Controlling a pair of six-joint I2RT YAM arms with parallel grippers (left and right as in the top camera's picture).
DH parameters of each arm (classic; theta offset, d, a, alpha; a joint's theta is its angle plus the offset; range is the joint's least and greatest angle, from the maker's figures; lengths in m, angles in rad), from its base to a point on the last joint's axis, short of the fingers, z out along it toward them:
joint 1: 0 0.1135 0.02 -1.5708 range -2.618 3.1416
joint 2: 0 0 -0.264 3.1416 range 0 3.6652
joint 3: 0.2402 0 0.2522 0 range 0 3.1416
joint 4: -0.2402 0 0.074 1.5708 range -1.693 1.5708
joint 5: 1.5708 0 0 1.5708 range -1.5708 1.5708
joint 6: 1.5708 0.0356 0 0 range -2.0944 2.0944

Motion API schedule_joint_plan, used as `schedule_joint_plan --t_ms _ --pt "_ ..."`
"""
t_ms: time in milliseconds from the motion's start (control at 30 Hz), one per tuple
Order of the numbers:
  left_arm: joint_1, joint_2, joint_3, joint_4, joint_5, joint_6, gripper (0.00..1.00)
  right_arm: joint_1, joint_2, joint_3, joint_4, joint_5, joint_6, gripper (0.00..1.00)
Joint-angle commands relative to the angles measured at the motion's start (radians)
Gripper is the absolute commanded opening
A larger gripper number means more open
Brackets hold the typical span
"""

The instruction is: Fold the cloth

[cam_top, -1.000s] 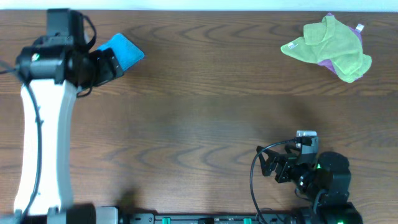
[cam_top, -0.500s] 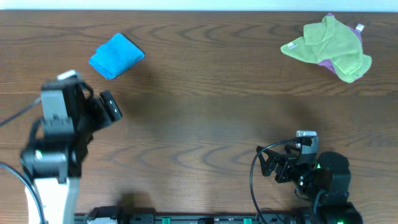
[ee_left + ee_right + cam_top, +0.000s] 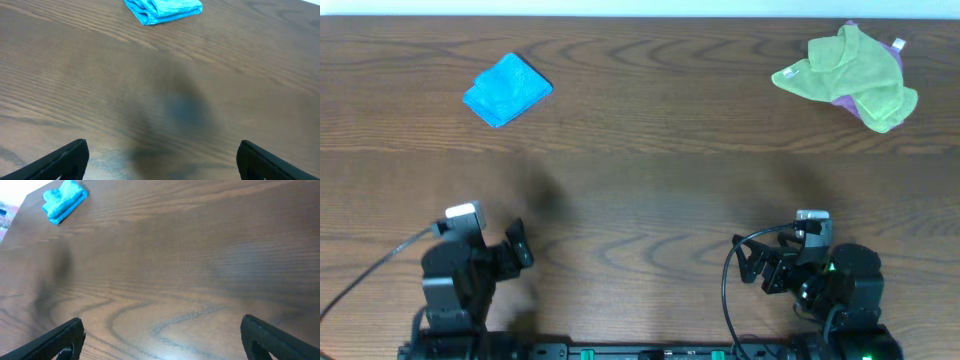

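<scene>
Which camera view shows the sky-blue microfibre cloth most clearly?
The overhead view: the sky-blue microfibre cloth lies whole and unobstructed there. The left wrist view is closer, but the picture's top edge cuts the cloth off. The right wrist view shows it whole but small and distant.

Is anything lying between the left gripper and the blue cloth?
Nothing. Only bare table lies between the left gripper and the cloth. This is clearest in the left wrist view, and the overhead view agrees.

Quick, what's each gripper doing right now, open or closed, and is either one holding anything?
Left gripper: open, holding nothing; the cloth lies well away from it.
Right gripper: open, holding nothing.
</scene>
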Motion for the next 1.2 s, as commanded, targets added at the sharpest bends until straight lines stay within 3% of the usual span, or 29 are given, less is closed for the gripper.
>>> schedule_joint_plan --t_ms 0,267,667,1167 --pt "0.0 -0.093 -0.07 0.003 0.003 0.062 0.95 -0.006 -0.006 -0.001 -0.002 -0.001 0.007 0.99" --pt "0.0 -0.248 -0.205 -0.017 0.003 0.084 0.96 -0.006 -0.006 -0.001 -0.002 -0.001 0.007 0.99" --pt "0.0 -0.356 -0.269 -0.101 0.018 0.181 0.95 -0.006 -0.006 -0.001 -0.002 -0.001 0.007 0.99" --pt "-0.001 -0.359 -0.3 -0.102 0.078 0.304 0.95 -0.006 -0.006 -0.001 -0.002 -0.001 0.007 0.99"
